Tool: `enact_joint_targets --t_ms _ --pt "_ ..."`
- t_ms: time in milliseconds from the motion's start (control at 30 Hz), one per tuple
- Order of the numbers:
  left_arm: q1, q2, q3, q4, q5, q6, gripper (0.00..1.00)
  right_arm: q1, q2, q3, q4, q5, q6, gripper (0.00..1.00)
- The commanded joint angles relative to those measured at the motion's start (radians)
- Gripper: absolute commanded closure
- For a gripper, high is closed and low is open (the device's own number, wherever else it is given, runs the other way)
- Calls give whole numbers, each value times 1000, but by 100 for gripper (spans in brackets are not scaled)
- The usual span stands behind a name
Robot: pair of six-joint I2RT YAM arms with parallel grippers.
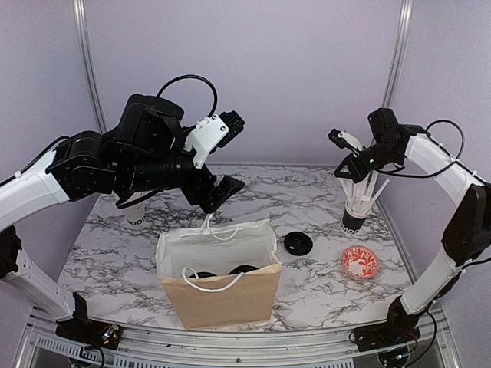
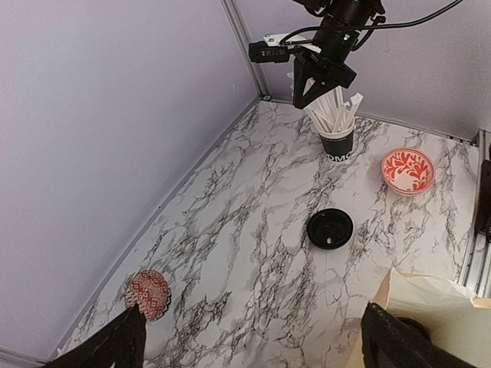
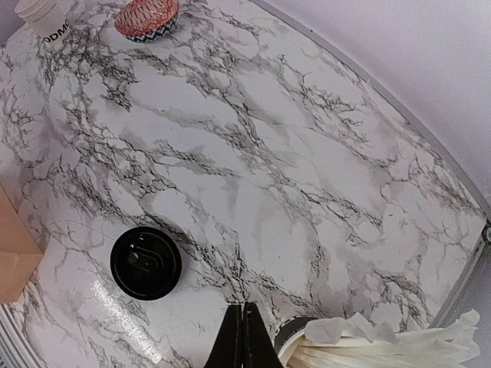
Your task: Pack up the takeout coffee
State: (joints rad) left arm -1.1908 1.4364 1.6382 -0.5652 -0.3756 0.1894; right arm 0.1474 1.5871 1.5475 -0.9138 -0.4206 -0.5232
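1. Closest to me at lower centre, the paper bag [image 1: 222, 295] shows two black lids [image 1: 244, 268] inside.
2. One white coffee cup [image 1: 138, 218] stands at left, mostly hidden behind my left arm.
3. My left gripper [image 2: 253, 314] is spread wide and holds nothing.
4. My right gripper [image 3: 243, 326], fingers pressed together, hangs over the stick cup [image 1: 354, 218] at right.

The bag [image 1: 219, 295] is open upward, but the left arm [image 1: 146, 165] hangs just behind it. To its right, a loose lid [image 1: 298, 244], a red bowl [image 1: 360, 262] and the cup of sticks [image 1: 354, 218] stand in the way.
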Motion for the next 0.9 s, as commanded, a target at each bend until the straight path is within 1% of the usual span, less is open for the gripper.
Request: enact_joint_targets --t_ms 0,67,200,400,500,600,667,733,767,800,833,867 --pt "6 -12 -2 18 -28 21 1 0 -65 98 -56 -125 2 100" --pt "12 -9 8 10 -37 23 1 0 -86 131 -90 -198 -5 100" --pt "21 -4 28 -8 -68 16 1 0 -134 205 -194 -399 -76 100" --pt "41 6 65 -31 -149 17 1 5 -155 389 -284 -636 -111 100" --pt "44 4 68 -27 -191 10 2 45 -157 463 -293 -718 -114 100" --pt "49 -6 48 -8 -240 -2 2 128 -170 518 -249 -754 -94 100" --pt "52 -18 21 10 -260 -9 2 161 -189 520 -161 -813 -36 100" --pt "57 -33 -5 21 -277 -20 2 172 -214 485 -6 -906 90 100" --pt "58 -40 -15 23 -288 -27 2 176 -233 450 109 -966 172 100" --pt "59 -49 -26 27 -300 -30 2 178 -255 395 260 -1021 298 100" --pt "59 -59 -36 33 -312 -34 2 184 -273 324 482 -1074 463 100" --pt "60 -70 -48 40 -327 -34 2 196 -268 292 654 -1116 626 100"
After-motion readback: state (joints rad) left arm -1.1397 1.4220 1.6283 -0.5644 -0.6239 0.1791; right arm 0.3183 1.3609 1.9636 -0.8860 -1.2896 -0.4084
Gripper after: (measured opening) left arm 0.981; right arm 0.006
